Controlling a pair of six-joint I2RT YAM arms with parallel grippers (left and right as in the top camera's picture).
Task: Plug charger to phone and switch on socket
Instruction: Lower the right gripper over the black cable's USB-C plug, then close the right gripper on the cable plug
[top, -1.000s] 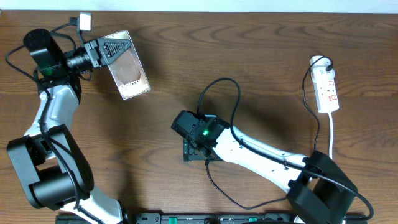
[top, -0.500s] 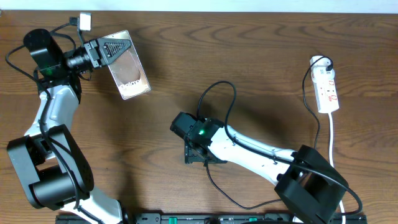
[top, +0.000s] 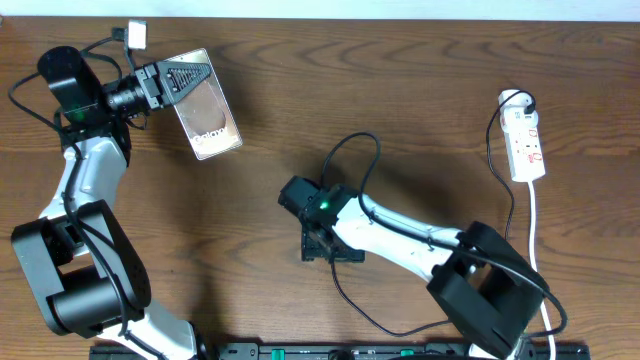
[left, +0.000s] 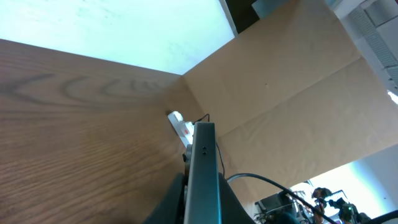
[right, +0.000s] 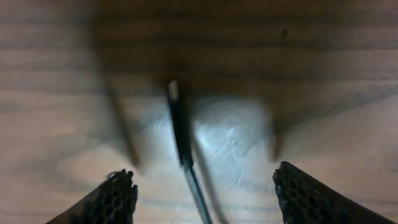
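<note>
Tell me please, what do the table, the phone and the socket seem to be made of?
The table looks like brown wood or wood-look laminate, fairly matte, with clear grain lines. The phone has a glossy face, probably glass, as it reflects light. The socket looks like smooth white moulded plastic with red marks.

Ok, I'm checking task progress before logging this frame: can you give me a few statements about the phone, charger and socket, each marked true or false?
1. The left gripper is shut on the phone. True.
2. The charger is plugged into the phone. False: its tip sits between the open fingers of the right gripper, far from the phone.
3. The right gripper is open. True.
4. The socket sits beside the phone. False: it lies at the opposite end of the table.
</note>
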